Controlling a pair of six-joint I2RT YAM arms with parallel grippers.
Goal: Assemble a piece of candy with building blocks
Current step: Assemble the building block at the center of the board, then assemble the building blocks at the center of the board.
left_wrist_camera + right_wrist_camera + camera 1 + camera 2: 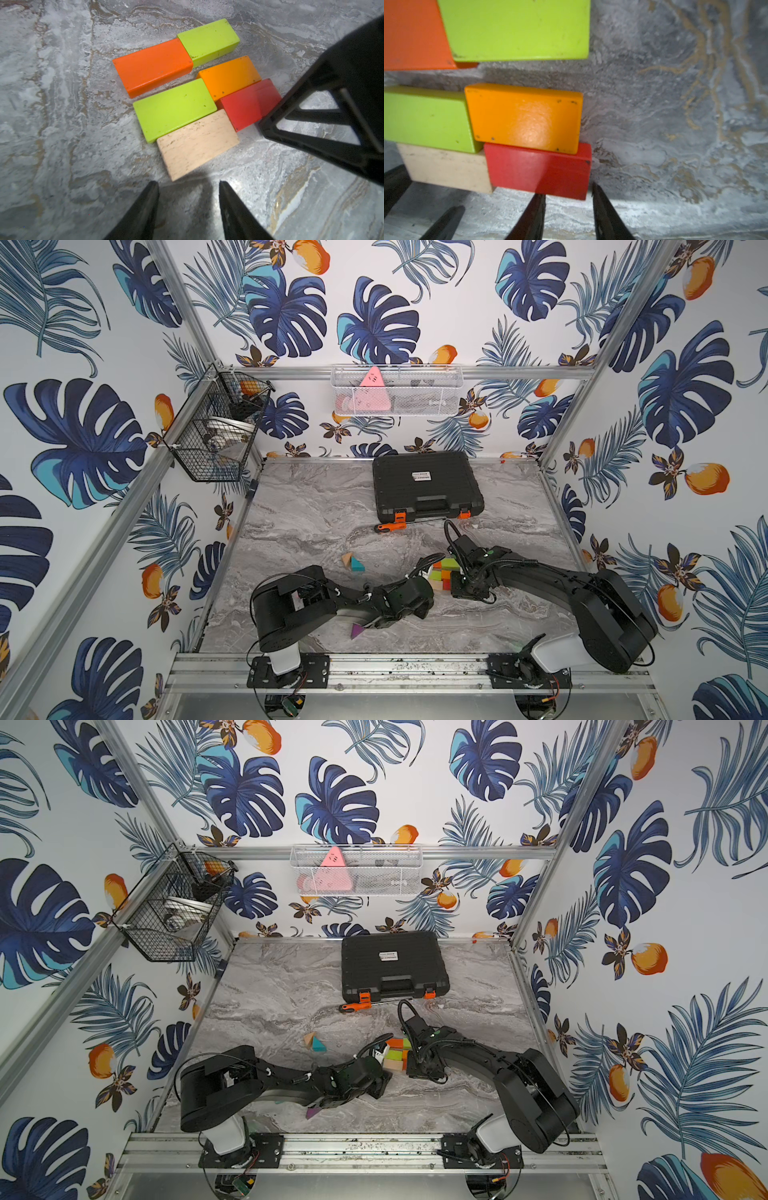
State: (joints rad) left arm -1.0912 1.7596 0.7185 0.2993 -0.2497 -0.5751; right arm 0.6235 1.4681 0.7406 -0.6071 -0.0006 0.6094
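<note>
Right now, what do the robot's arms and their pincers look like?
The left arm and right arm are matte black with rounded joints on white base segments. Thin black cables loop along them. The left pincer and right pincer each have two tapered black fingers.
</note>
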